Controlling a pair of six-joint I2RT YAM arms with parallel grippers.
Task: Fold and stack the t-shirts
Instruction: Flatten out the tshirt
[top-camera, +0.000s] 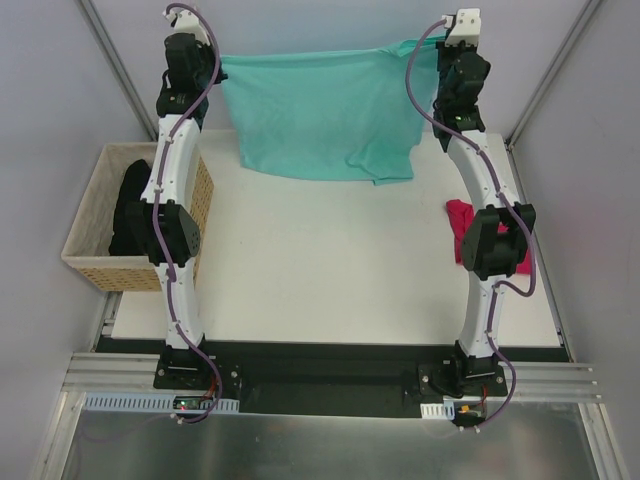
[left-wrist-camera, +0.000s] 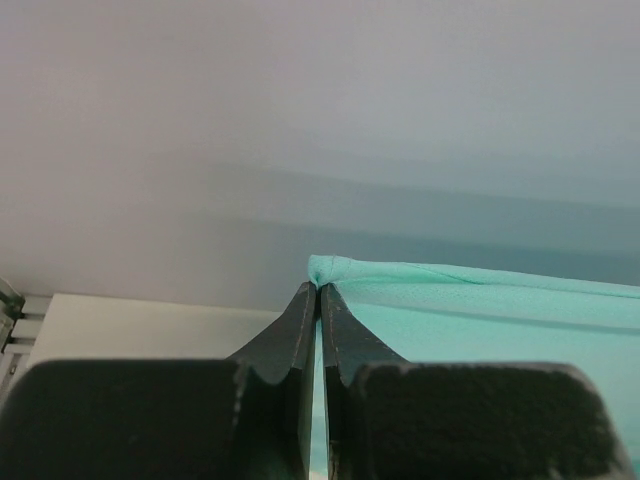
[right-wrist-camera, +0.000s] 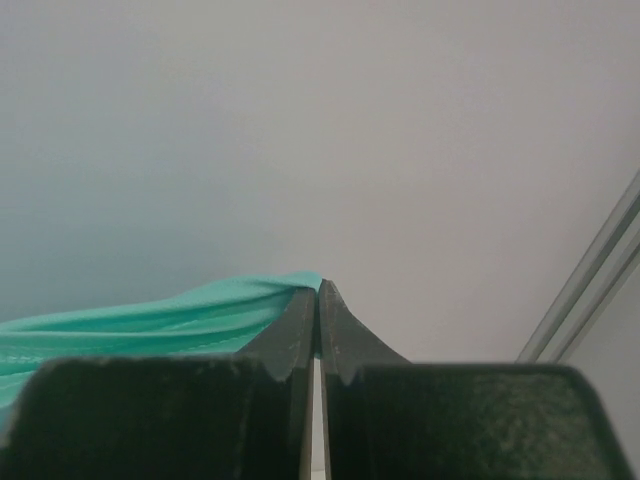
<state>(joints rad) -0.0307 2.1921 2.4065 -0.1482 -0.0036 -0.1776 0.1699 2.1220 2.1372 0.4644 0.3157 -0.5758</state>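
A teal-green t-shirt (top-camera: 320, 115) hangs stretched between both grippers at the far side of the table, its lower edge resting on the tabletop. My left gripper (top-camera: 218, 62) is shut on the shirt's left top corner (left-wrist-camera: 330, 268). At the right top corner (right-wrist-camera: 290, 285), my right gripper (top-camera: 432, 45) is shut on the cloth as well. A magenta-pink t-shirt (top-camera: 462, 225) lies crumpled at the right, partly hidden behind the right arm. Black t-shirts (top-camera: 128, 205) lie in part of the basket at the left.
A tan woven basket (top-camera: 85, 262) stands on the table's left edge beside the left arm. The white tabletop (top-camera: 320, 270) lies between the two arms. Grey walls and metal frame posts (top-camera: 555, 70) close the back.
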